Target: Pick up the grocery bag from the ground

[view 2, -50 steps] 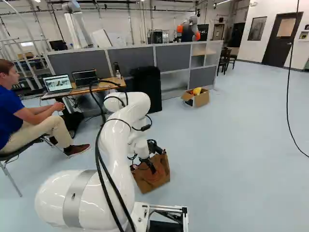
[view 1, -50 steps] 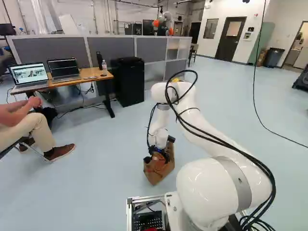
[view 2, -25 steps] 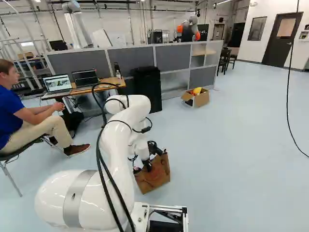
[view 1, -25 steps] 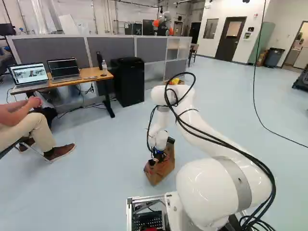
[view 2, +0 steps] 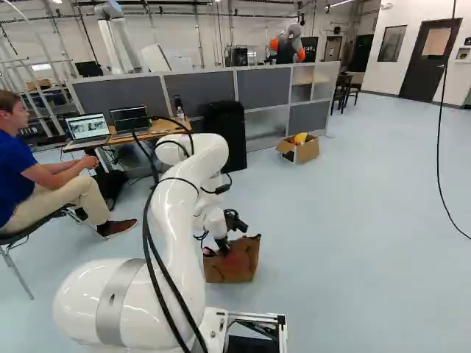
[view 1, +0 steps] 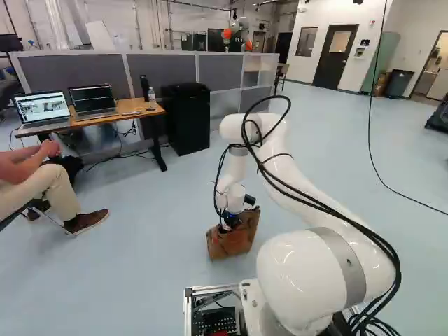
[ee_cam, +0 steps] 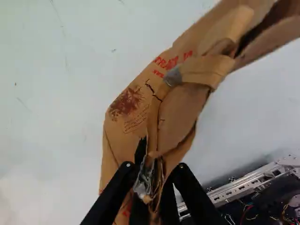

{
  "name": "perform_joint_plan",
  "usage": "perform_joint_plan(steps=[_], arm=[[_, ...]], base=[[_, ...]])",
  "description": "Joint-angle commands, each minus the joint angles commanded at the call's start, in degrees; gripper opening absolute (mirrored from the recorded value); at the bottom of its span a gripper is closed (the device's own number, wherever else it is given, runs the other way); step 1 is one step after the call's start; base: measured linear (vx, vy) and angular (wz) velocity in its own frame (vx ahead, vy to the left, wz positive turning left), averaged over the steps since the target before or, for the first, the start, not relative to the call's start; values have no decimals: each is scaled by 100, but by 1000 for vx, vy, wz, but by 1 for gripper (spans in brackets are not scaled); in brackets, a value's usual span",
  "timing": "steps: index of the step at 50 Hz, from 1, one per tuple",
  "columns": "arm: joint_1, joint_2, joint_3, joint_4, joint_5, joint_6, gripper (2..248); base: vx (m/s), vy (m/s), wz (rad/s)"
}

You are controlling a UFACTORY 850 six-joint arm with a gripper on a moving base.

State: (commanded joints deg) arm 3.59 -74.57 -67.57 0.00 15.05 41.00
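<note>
Bag (view 2: 234, 266), made of brown paper with red print, sits just ahead of the metal frame (view 1: 188, 311) of your base; you cannot tell whether its bottom touches the floor (view 1: 140, 280). Your gripper (ee_cam: 152, 182) is clamped on a crumpled strip of the paper, with silver tape (ee_cam: 144, 183) bunched between its two fingers. A folded paper handle (ee_cam: 204, 70) loops out ahead of the gripper, on the part of the bag reaching away from the grip.

Expect a light load with soft, creased walls that fold and swing rather than hold their shape. Paper may tear or slip at a narrow pinch, so the taped strip looks like a fair place to hold, being doubled up. You likely need a slow, straight lift next, keeping the bag away from the metal frame.
</note>
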Motion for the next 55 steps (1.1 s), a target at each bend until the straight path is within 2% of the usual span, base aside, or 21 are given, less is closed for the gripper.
perform_joint_plan(steps=[55], arm=[[0,2325,1765,0,0,0,23]], base=[[0,0,0]])
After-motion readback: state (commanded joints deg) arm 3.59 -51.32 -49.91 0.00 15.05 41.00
